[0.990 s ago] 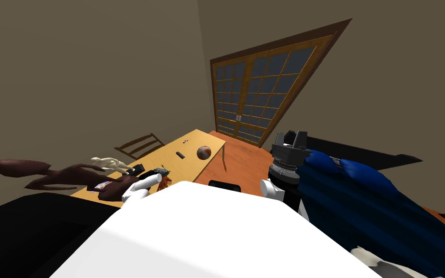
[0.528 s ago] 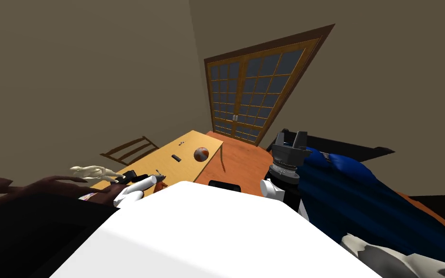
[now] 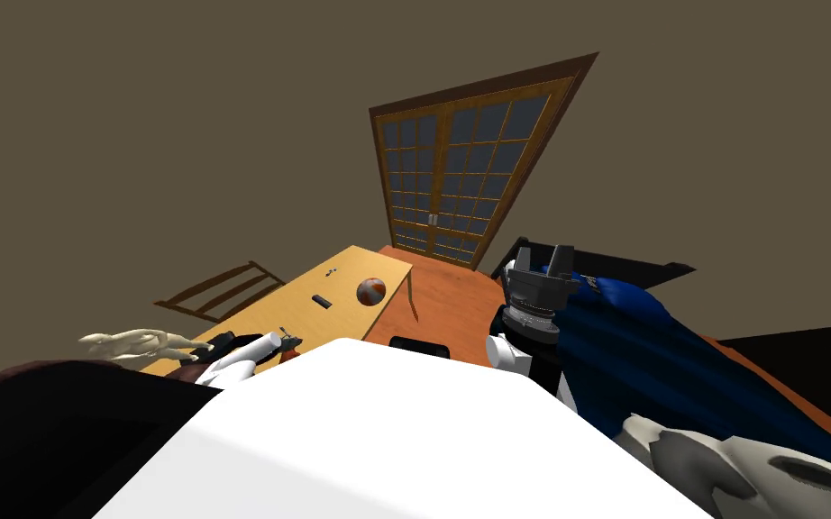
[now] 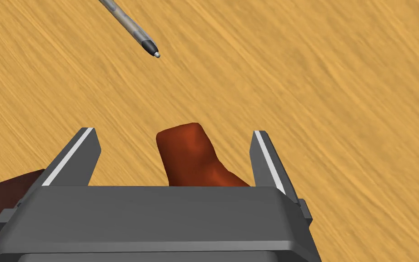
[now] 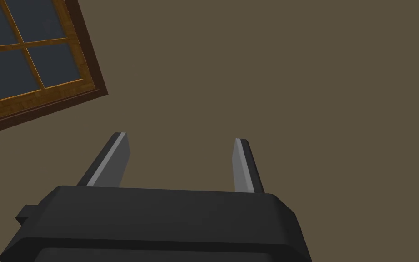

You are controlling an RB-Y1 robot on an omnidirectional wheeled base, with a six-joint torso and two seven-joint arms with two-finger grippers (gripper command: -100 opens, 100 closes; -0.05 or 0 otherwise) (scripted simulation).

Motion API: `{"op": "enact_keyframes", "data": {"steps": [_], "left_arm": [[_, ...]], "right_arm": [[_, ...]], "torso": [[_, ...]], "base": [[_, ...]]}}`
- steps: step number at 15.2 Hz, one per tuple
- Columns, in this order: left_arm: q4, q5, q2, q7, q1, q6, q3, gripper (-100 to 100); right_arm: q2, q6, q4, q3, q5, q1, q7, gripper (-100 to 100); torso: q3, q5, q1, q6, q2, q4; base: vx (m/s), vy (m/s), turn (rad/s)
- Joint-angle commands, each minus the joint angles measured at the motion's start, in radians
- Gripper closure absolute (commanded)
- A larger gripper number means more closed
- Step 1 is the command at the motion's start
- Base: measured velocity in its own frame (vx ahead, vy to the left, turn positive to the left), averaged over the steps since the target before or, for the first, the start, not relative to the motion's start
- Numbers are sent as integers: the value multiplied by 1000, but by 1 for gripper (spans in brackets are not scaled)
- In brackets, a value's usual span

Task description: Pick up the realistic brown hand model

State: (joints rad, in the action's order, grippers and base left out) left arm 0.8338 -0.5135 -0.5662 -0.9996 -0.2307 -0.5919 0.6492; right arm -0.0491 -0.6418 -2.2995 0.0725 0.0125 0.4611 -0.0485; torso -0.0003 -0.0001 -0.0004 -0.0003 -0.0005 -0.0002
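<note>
Left gripper point(image 4: 174, 133), right gripper point(image 5: 181, 138), both spread.

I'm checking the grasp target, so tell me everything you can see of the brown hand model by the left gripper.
The brown hand model shows as a smooth, matte, reddish-brown stub with a blunt rounded end, material unclear. It stands between the open fingers of the left gripper, touching neither, over the wooden table. A grey pen lies apart from it. Its remainder is hidden behind the gripper's body.
</note>
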Motion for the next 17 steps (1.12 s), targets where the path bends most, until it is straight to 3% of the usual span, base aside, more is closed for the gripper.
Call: {"op": "enact_keyframes", "data": {"steps": [1,2,3,5,8,10,14,17], "left_arm": [[-50,-25,-23,-30,10,-42,28,-100],[-68,-25,-23,-30,10,-42,28,-100],[-102,-39,-38,-60,16,-75,53,-100],[-122,-39,-38,-60,16,-80,53,-100],[-208,-64,-66,-112,27,-138,98,-100],[-208,-64,-66,-115,27,-148,98,-100],[-305,-94,-101,-182,37,-229,153,-100],[-341,-102,-111,-199,40,-253,167,-100]], "right_arm": [[0,0,0,0,0,0,0,0],[0,0,0,0,0,0,0,0],[0,0,0,0,0,0,0,0],[0,0,0,0,0,0,0,0],[0,0,0,0,0,0,0,0],[0,0,0,0,0,0,0,0],[0,0,0,0,0,0,0,0],[0,0,0,0,0,0,0,0]], "torso": [[0,0,0,0,0,0],[0,0,0,0,0,0],[0,0,0,0,0,0],[0,0,1,0,0,0],[0,0,1,0,0,0],[0,0,1,0,0,0],[0,0,1,0,1,0],[1,0,1,0,1,0]], "base": [[11,13,-133],[11,19,-138],[9,24,-160],[6,28,-80],[5,23,-125],[2,24,-68],[-3,25,-115],[-13,35,-93]]}}
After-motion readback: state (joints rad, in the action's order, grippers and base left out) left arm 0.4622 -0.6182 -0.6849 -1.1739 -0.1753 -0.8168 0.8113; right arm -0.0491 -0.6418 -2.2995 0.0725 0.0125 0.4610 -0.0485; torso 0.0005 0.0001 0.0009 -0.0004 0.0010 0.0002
